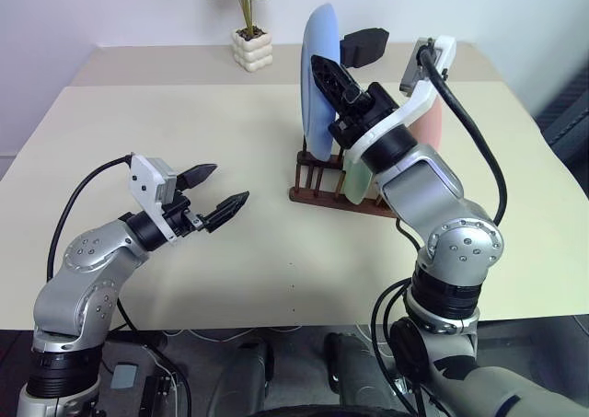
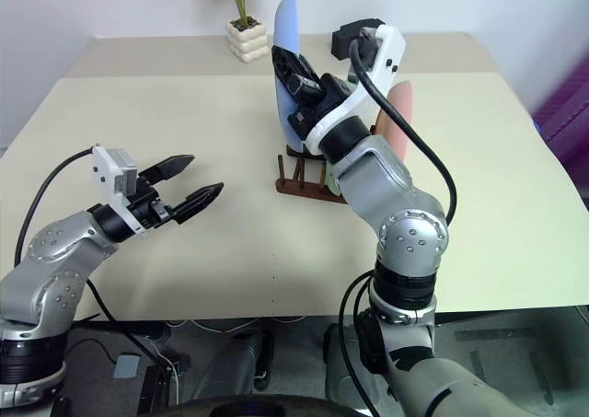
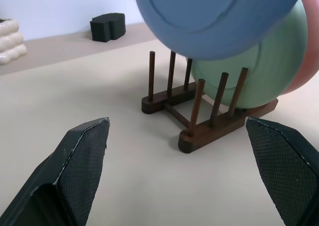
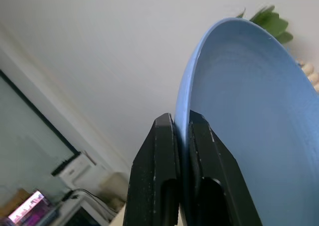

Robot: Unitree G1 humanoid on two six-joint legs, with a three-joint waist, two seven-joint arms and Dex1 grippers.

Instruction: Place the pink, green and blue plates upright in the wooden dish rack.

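Observation:
My right gripper [image 4: 183, 131] is shut on the rim of the blue plate [image 1: 317, 76], which it holds upright and slightly tilted in the air above the wooden dish rack [image 3: 209, 131]. The green plate [image 3: 264, 71] stands upright between the rack's pegs. Just to the right of it, the pink plate [image 1: 433, 118] also stands on edge, partly hidden by my right arm. The blue plate's lower edge hangs over the rack's empty left pegs. My left gripper [image 1: 230, 183] is open and holds nothing, level above the table to the left of the rack.
A potted plant in a white pot [image 1: 251, 49] stands at the table's far edge. A black block [image 3: 107, 26] sits behind the rack. Bare beige tabletop [image 1: 138, 122] spreads to the left and in front of the rack.

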